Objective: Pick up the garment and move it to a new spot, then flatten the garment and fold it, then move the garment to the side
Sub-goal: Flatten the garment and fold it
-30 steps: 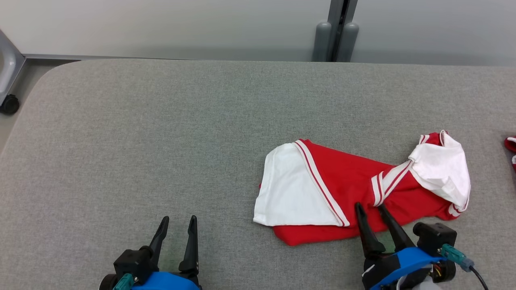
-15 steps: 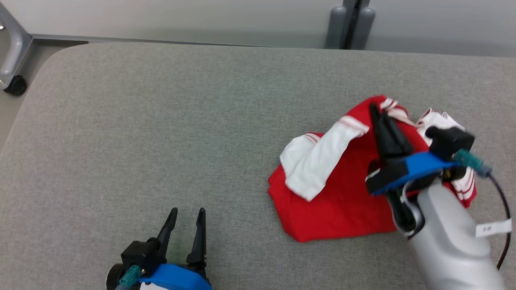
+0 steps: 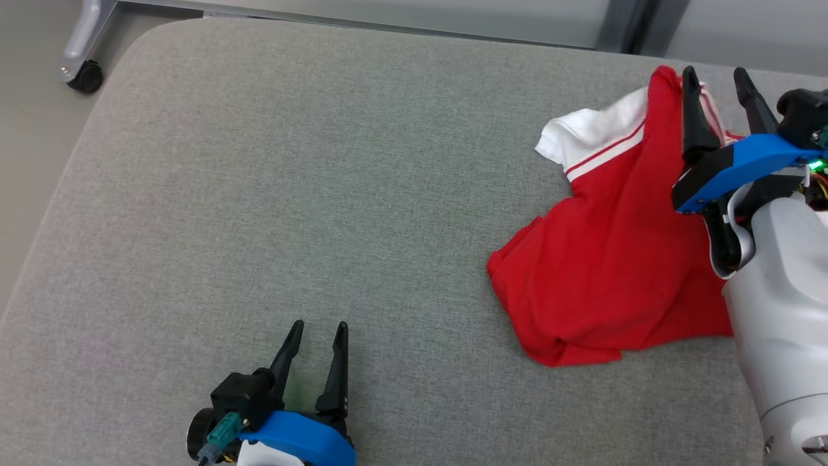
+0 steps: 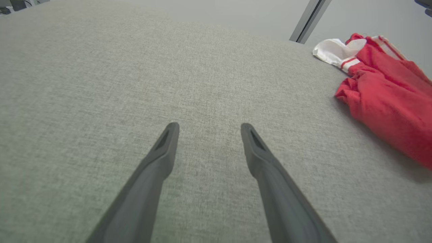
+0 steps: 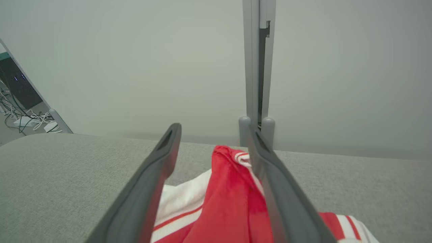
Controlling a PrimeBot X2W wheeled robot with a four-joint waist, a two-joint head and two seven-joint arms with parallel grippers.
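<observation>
Near us, our left gripper is wide open and empty over the soft grey woven table, and farther off our right gripper, open and empty too, hangs over the crumpled red-and-white cloth shirt at the far right.

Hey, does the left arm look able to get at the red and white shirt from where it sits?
Probably yes: only bare grey padded surface lies between the open left tool and the near edge of the shirt. The open right tool stands over its far end, off that path.
</observation>
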